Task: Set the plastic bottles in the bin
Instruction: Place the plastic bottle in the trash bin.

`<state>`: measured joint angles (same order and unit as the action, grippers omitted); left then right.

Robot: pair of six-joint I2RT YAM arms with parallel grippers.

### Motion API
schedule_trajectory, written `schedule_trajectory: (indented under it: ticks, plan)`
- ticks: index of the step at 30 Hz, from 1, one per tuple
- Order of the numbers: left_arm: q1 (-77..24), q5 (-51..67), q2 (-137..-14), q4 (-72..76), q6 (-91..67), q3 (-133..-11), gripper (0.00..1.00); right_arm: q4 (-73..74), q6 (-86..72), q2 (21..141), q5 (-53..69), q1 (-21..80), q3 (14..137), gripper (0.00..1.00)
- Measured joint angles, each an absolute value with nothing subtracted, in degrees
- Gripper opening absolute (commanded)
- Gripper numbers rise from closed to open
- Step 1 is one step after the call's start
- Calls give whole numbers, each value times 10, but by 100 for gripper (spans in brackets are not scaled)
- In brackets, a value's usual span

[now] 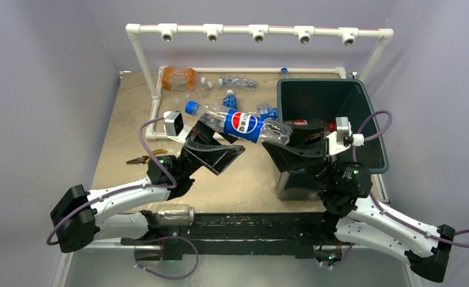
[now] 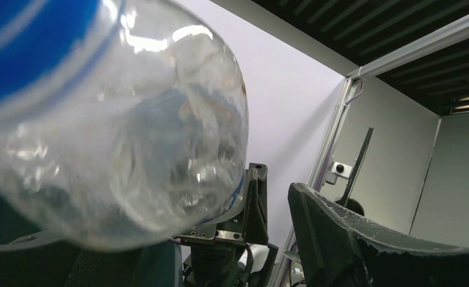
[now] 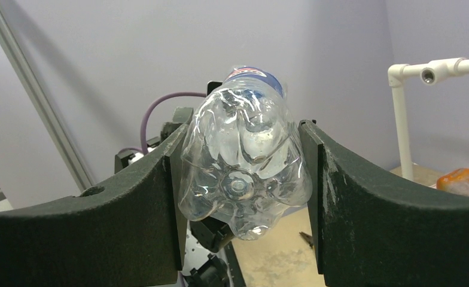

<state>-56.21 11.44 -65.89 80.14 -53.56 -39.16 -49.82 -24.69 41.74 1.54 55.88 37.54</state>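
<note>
Clear, crumpled plastic with a blue label is held in the air between the two arms. The Pepsi bottle [image 1: 244, 124] is slung nearly level above the table [image 1: 130, 119], just left of the bin [image 1: 322, 82]. Its blue cap is turned to the left and its base toward the bin's near left corner.

The base is pinched by the right gripper [image 1: 283, 140]. In the right wrist view the bottle's ribbed bottom [image 3: 244, 173] is seen squeezed between the two dark fingers [image 3: 352, 197], a pad pressed flat against each side.

The left gripper [image 1: 223, 142] is set under the labelled middle with its jaws spread. In the left wrist view the bottle [image 2: 130, 137] fills the upper left, and one finger [image 2: 364, 239] is seen well apart from it at the lower right. Whether the other finger touches the plastic cannot be told.

The bin is stood at the far right of the table. An orange bottle [image 1: 178, 78] and a clear bottle [image 1: 238, 82] are scattered along the far edge. A blue-labelled bottle [image 1: 230, 98] is seen just behind the held one.
</note>
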Motion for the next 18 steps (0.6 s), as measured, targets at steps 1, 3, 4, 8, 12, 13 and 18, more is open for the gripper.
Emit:
schedule_trajectory:
  ticks: [1, 3, 4, 8, 12, 13, 18]
  plan:
    - [-566, 110, -663, 804, -529, -392, 78, -494, -247, 413, 18, 559, 374, 0]
    - [-570, 103, -667, 809, -524, -392, 76, -482, -247, 407, 26, 559, 372, 0]
    - [-572, 99, -668, 812, -521, -392, 75, -474, -247, 404, 30, 559, 371, 0]
    - [-575, 82, -671, 824, -513, -391, 74, -439, -246, 395, 50, 559, 370, 0]
    - [-575, 69, -671, 828, -511, -390, 52, -403, -244, 386, 68, 559, 367, 0]
    - [-576, 67, -671, 828, -509, -390, 45, -397, -244, 384, 72, 559, 364, 0]
    - [-579, 58, -671, 830, -501, -380, 26, -368, -240, 373, 86, 559, 362, 50]
